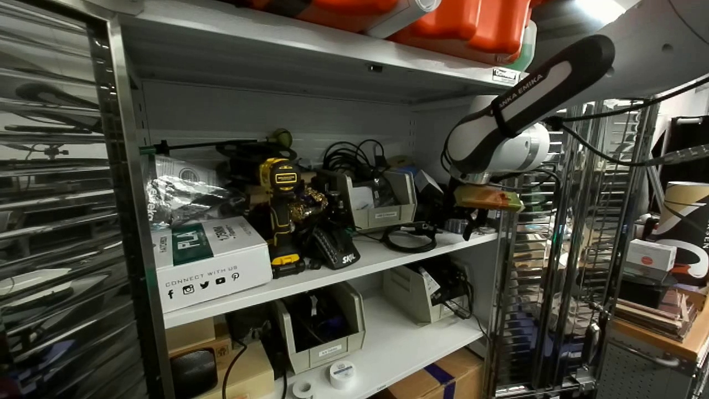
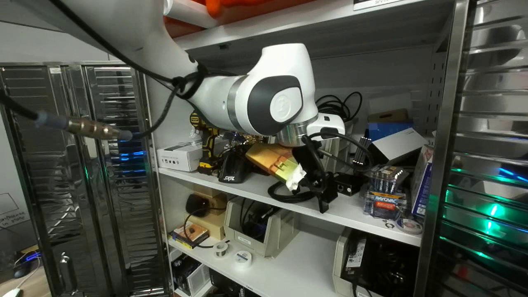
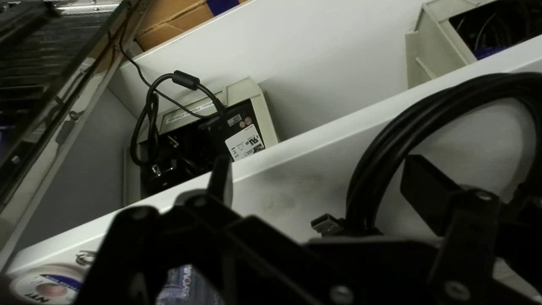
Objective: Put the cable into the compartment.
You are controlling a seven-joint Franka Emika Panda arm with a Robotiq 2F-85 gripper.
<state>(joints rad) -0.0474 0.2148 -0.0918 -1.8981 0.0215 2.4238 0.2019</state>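
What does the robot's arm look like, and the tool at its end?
It's a smooth, rounded white arm with dark panels and a silver ring. Pale letters on it read "ANKA EMIKA". A black cable with a metal connector is strapped to it. Its jointed black tool has two flat-tipped fingers.

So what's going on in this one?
A Franka arm reaches to a wide, cluttered shelf with its gripper open, close to a coiled black cable; nothing appears gripped. The coil lies on the open shelf, near the front edge, so the placing looks still to be done. Whether the gripper touches the coil, I can't tell.
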